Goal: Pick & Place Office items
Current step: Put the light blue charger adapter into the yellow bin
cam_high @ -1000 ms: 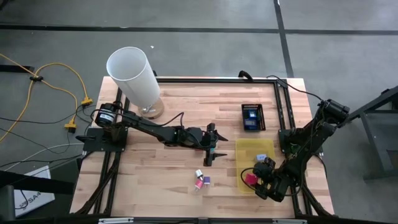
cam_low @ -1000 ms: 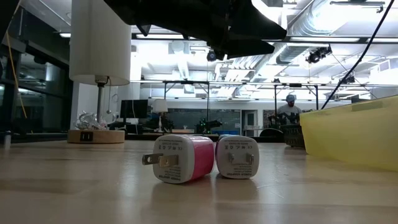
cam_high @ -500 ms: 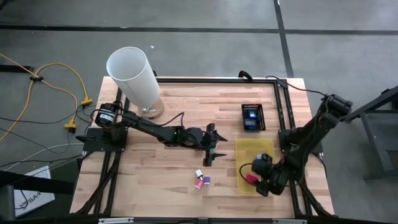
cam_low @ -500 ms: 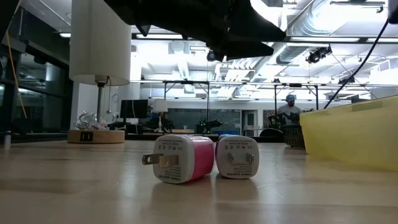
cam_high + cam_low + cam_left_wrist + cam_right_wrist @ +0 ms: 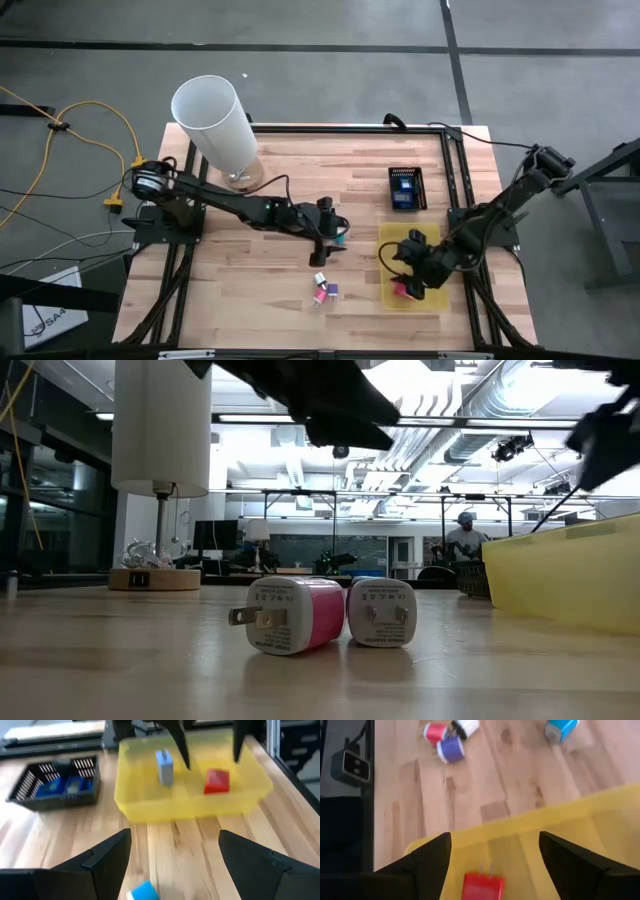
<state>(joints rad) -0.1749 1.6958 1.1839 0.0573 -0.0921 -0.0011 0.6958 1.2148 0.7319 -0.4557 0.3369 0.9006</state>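
A: Where do the 2 grippers stand?

B: The left gripper (image 5: 331, 240) hangs over the middle of the worktop (image 5: 270, 275), its fingers spread apart and holding nothing. A cyan charger block (image 5: 142, 891) lies on the wood just beside it. The right gripper (image 5: 408, 268) is over the yellow tray (image 5: 432, 236), fingers also apart and empty.

A: What is in the tray?

B: A red charger block (image 5: 483, 887) with 2 prongs, seen right between the right gripper's fingers in its wrist view, and a light blue block (image 5: 164, 766) standing upright in the same tray.

A: And what is out on the wood?

B: 3 small plugs lie clustered near the front of the worktop: a pink one (image 5: 290, 616) touching a white one (image 5: 382, 613), and a purple one (image 5: 451, 749) close by. The pink plug's prongs point away from the white one.

A: Anything else?

B: A black mesh basket (image 5: 407, 188) with blue items inside sits behind the tray, and a tall white cylinder (image 5: 215, 125) on a wooden base stands at the far left corner.
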